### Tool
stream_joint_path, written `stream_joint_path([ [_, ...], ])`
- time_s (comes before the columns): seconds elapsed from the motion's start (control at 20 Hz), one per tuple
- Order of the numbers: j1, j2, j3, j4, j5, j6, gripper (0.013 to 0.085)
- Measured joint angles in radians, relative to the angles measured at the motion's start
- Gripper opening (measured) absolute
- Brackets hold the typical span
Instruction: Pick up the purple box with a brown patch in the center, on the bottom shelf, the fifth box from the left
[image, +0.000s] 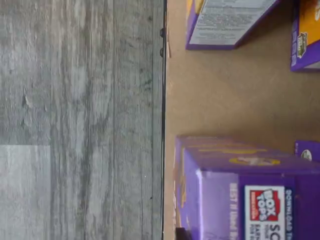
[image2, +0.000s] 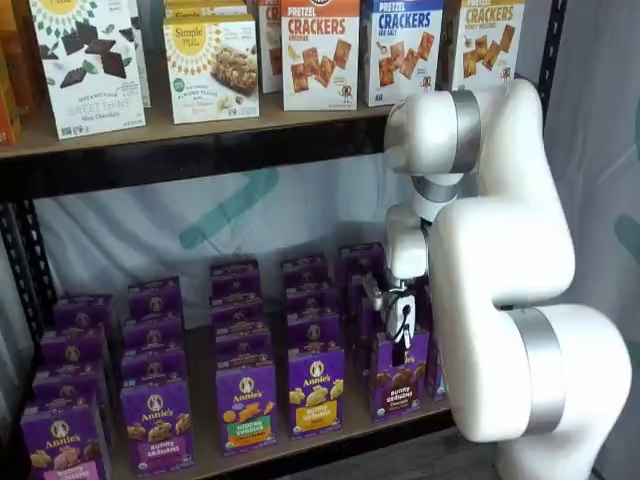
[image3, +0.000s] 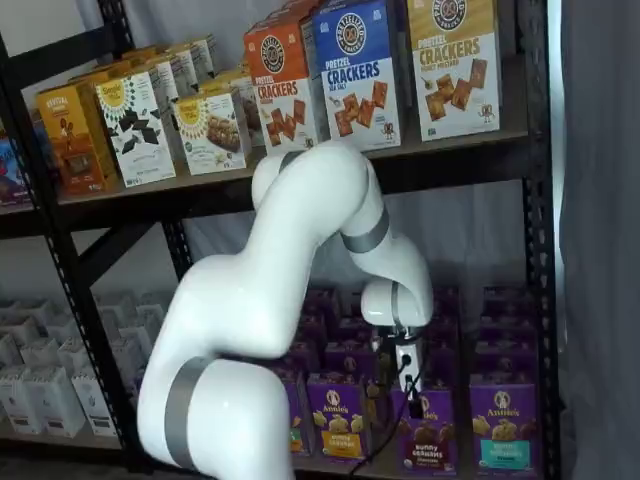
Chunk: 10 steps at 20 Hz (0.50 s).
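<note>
The purple box (image2: 397, 375) – brown bunny crackers, brown band, white logo – stands upright at the counter's (image2: 330, 432) front edge between the fingers (image2: 401, 338), whose spread I cannot tell.

The purple box (image2: 398, 375) is showing a white round logo and brown crackers. The bottom shelf (image: 235, 95) is looking tan, edged black. The floor (image: 80, 120) is showing grey wood grain.

purple box (image2: 398, 385) front row, bottom shelf (image2: 330, 435)
</note>
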Motion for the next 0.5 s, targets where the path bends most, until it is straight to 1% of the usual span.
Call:
stream_joint_path([
  [0.05,-0.001,-0.002,0.003,-0.001,-0.001,0.0,0.033],
  [0.1,-0.001,-0.003,0.005,-0.001,-0.001,-0.001,0.033],
  [0.2,-0.002,-0.005,0.009,0.001,-0.001,-0.003,0.025],
  [0.35,-0.002,-0.01,0.016,-0.011,-0.002,0.008,0.025],
  [0.5,-0.001,-0.021,0.035,-0.008,-0.013,0.007,0.025],
])
